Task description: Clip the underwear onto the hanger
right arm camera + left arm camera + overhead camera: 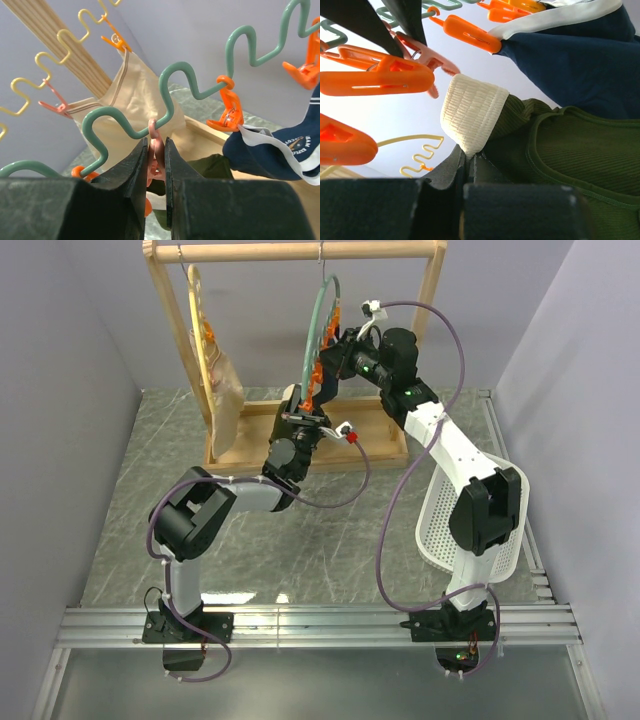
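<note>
The teal hanger (318,328) hangs from the wooden rack, and its wavy arc (175,75) carries orange clips (380,75). My right gripper (156,145) is shut on a pinkish-orange clip (156,155) hanging from the arc; it sits up beside the hanger in the top view (338,358). My left gripper (469,157) is shut on the ribbed tan waistband (472,112) of the olive-green underwear (570,150) and holds it up just below the clips (300,410). The underwear also shows below the squeezed clip in the right wrist view (210,167).
A navy garment with white trim (270,150) hangs from a neighbouring clip on the teal hanger. A cream-yellow scalloped hanger (200,320) with a beige garment (225,400) hangs at the rack's left. The wooden rack (300,250) stands at the back. A white mesh basket (500,530) lies at the right.
</note>
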Available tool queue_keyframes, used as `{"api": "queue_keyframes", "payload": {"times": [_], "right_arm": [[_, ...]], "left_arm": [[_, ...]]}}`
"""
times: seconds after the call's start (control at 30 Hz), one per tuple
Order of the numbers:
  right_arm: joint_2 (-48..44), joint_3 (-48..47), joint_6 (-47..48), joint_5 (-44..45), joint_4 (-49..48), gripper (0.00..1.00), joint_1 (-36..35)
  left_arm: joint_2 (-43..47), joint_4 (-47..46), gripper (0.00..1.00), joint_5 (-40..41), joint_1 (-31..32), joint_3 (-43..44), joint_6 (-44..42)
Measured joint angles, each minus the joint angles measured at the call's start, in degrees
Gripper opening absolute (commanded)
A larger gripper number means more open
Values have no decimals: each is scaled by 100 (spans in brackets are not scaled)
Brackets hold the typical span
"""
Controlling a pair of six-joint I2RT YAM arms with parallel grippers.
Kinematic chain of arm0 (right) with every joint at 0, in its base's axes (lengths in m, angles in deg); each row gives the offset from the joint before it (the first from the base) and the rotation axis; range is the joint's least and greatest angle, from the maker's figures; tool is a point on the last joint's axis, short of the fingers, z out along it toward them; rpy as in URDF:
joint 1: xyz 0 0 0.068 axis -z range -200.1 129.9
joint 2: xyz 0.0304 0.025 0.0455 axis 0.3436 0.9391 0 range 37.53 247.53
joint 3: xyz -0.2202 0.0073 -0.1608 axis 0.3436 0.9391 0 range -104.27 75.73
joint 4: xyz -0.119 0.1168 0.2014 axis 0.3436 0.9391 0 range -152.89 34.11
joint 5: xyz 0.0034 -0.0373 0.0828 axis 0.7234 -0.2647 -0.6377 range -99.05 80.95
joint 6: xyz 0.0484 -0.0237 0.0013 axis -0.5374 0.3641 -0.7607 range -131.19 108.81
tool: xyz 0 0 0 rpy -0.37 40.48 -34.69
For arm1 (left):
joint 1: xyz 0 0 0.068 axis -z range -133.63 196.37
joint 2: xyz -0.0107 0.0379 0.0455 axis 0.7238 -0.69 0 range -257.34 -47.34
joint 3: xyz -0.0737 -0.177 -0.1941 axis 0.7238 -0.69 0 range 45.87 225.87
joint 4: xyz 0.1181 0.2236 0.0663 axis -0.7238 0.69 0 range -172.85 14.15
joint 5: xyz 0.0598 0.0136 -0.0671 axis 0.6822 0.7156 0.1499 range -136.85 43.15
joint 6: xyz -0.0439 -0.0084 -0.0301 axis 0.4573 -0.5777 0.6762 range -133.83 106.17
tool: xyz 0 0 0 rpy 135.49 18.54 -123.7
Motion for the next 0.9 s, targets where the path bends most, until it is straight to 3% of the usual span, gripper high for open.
{"api": "queue_keyframes", "payload": {"times": [0.9], "right_arm": [[-35,-46,509,205,184,0,-2]], "left_arm": [[-22,-24,0,-319,-144,352,-101]]}}
